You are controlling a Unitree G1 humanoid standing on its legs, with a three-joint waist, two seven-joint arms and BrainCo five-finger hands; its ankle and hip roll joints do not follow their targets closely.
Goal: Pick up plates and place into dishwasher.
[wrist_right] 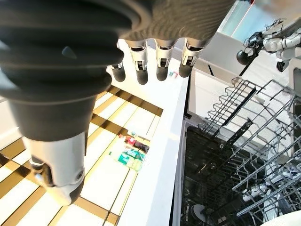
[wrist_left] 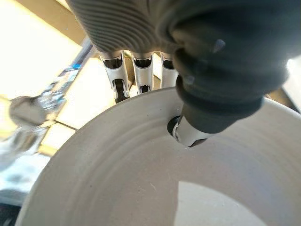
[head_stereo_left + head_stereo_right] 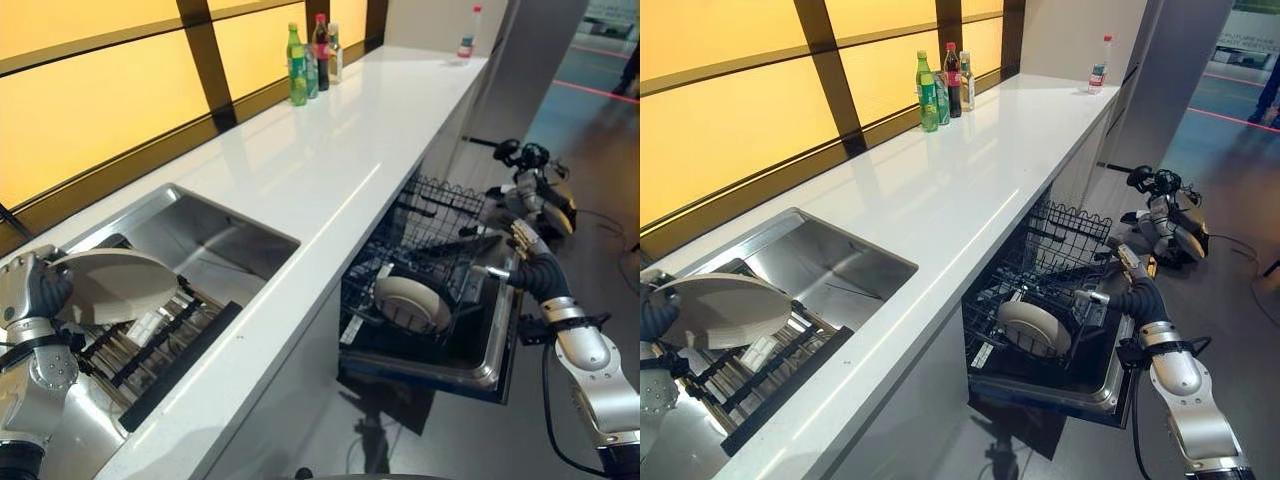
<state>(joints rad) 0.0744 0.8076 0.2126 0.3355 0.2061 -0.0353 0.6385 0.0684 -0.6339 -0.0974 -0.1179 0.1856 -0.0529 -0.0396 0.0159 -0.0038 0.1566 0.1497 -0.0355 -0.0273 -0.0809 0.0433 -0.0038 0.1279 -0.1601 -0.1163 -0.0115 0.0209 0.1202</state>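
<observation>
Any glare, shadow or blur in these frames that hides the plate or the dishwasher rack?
Left eye view: the backlit yellow wall casts a sheen on the counter, while the plate in the left hand stays readable. Left wrist view: a shadow lies across the plate, and the background is blurred. Right wrist view: the rack is dark but legible.

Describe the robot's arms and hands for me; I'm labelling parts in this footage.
Both arms are silver-grey metal segments. At each wrist a dark ribbed, bellows-like cover runs onto the back of the hand. The left hand and right hand have silver fingers ending in dark tips, set in a row, with a thicker, dark ribbed thumb with a silver end apart from them.
</observation>
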